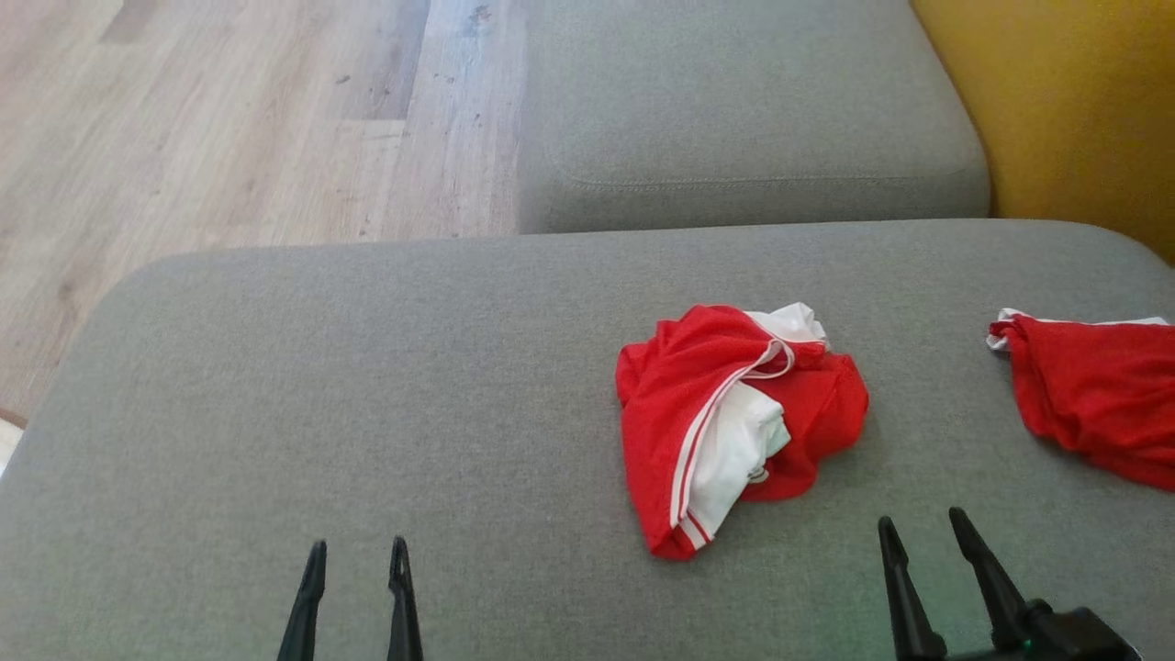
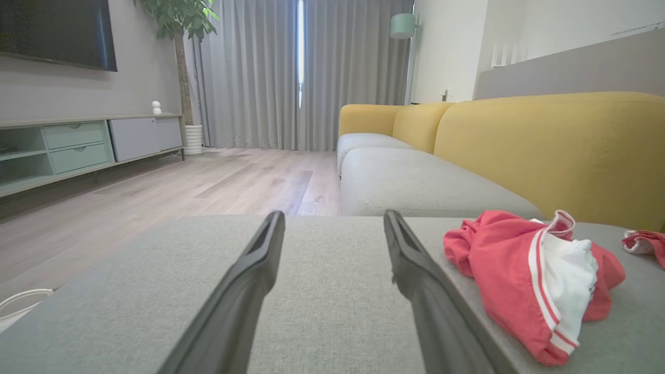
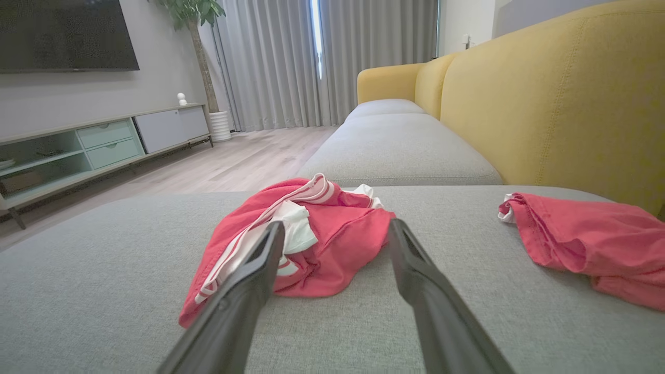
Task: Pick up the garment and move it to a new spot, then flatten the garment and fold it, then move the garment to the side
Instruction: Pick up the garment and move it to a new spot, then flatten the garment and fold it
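Observation:
A crumpled red garment (image 1: 725, 422) with white panels and white stripes lies in a heap on the grey cushion (image 1: 367, 395), right of centre. It also appears as the garment (image 2: 530, 280) at the right of the left wrist view and the garment (image 3: 311, 239) just beyond the fingers in the right wrist view. My left gripper (image 1: 358, 560) stands open near the cushion's front edge, well to the left of the heap, holding nothing. My right gripper (image 1: 923, 532) is open and empty too, just to the near right of the heap. The same open fingers frame bare cushion for the left gripper (image 2: 332, 221) and the heap's near edge for the right gripper (image 3: 335, 228).
A second red cloth (image 1: 1092, 395) lies at the cushion's right edge. Another grey seat cushion (image 1: 744, 110) sits beyond, with a yellow backrest (image 1: 1065, 101) to the right. Wooden floor (image 1: 211, 128) lies off the left side. A TV cabinet (image 2: 78, 145) stands across the room.

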Tool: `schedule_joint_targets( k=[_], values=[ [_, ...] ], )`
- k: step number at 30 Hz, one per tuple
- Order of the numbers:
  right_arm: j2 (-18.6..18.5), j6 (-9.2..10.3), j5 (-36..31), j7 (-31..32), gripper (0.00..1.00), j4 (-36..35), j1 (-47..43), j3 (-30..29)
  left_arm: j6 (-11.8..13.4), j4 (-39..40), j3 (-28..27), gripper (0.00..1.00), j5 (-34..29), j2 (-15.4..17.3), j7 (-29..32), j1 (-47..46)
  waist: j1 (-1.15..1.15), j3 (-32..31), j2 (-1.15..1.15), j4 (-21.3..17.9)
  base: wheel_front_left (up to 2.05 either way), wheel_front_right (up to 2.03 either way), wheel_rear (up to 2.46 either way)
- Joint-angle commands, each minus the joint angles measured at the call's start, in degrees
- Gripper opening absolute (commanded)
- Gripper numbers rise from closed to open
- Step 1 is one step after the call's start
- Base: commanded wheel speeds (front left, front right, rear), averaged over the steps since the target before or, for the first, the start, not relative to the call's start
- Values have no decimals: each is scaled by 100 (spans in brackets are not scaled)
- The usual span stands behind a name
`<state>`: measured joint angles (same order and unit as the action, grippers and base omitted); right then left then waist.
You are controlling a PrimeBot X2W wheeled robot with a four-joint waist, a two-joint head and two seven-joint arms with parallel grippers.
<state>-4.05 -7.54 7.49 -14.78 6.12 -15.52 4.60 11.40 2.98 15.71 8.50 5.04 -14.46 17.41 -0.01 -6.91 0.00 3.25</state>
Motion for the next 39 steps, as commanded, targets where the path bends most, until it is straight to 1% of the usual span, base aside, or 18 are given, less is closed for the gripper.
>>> schedule_joint_targets(
  k=[1,6,11,17,27,31,35,39],
  values=[
    [-28,5,-42,-22,100,-224,135,83,-64,210,-230,100,-89,-62,-53,-170,1,-35,0,-43,0,0,0],
    [8,5,-51,-22,100,-261,60,78,-244,176,-366,100,-228,-95,-53,-71,1,-92,0,-111,0,0,0],
    [11,5,-57,-22,100,-280,33,52,-337,185,-475,100,-314,-131,-53,-37,1,-93,0,-134,0,0,0],
    [-30,5,-44,-22,100,-280,76,58,-305,234,-566,100,-373,-173,-53,2,1,-57,0,-200,0,0,0],
    [-60,5,-33,-22,100,-287,104,30,-326,230,-590,100,-390,-202,-53,3,1,-33,0,-210,0,0,0],
    [-77,5,-40,-22,100,-297,141,35,-357,130,-485,100,-353,-209,-53,-31,1,27,0,-224,0,0,0],
    [-111,5,-17,-22,100,-311,204,89,-559,-236,-184,100,-402,-212,-53,-217,1,148,0,-267,0,0,0],
    [-147,5,-2,-22,100,-357,276,144,-763,-727,219,100,-470,-214,-53,-638,1,328,0,-317,0,0,0]
  ],
)
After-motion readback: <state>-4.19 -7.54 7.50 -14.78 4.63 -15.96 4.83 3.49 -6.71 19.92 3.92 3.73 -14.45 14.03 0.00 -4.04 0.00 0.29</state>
